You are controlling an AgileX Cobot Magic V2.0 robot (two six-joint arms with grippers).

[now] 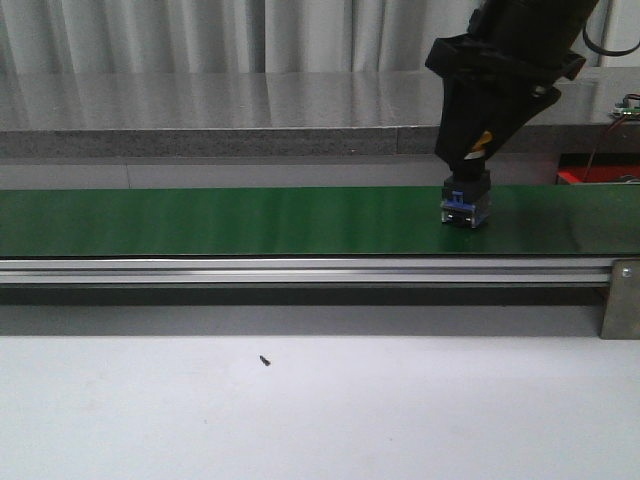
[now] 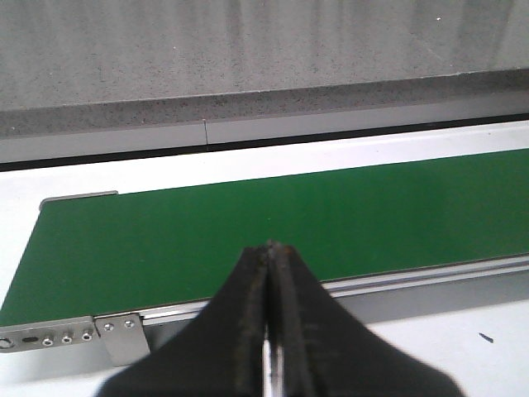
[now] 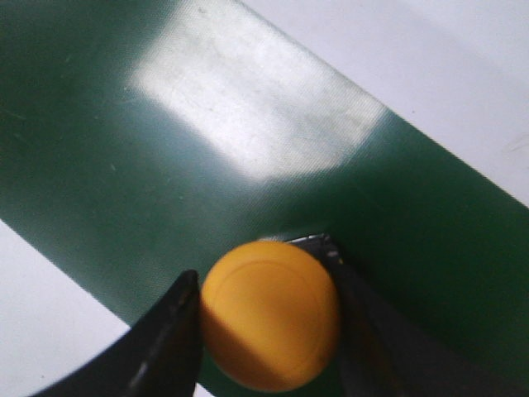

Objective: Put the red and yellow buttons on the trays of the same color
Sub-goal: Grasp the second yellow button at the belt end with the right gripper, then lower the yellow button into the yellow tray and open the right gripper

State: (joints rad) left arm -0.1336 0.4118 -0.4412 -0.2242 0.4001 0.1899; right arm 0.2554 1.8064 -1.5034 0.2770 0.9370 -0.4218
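A: Start with the big things. What lies across the bench (image 1: 320,410)?

B: A green conveyor belt (image 1: 250,220) runs the width of it, with an aluminium rail along its near edge. Toward the belt's right end the right arm reaches down, and its right pincer (image 1: 467,200) sits low over the belt surface.

A: Which step is that, in your reading?

B: The pick-up of a yellow button, I judge. In the right wrist view the yellow button (image 3: 269,315) sits between the two black fingers (image 3: 165,347), with the green belt directly beneath it. No yellow tray shows in any view, and only part of a red one, behind the belt at the right edge of the front view, so the sorting itself is not yet done.

A: How wide is that pincer?

B: Only as wide as the button's cap. Both fingers press against its sides, so I call it grasping the yellow button. In the front view the button's bluish base shows at the fingertips, at or just above the belt; I cannot tell whether it has left the surface.

A: And the next move?

B: Probably a straight lift clear of the belt, then a carry to the yellow tray, wherever it stands out of view.

A: The other arm?

B: The left pincer (image 2: 269,248) is clenched, fingers together, holding nothing, above the belt's left end.
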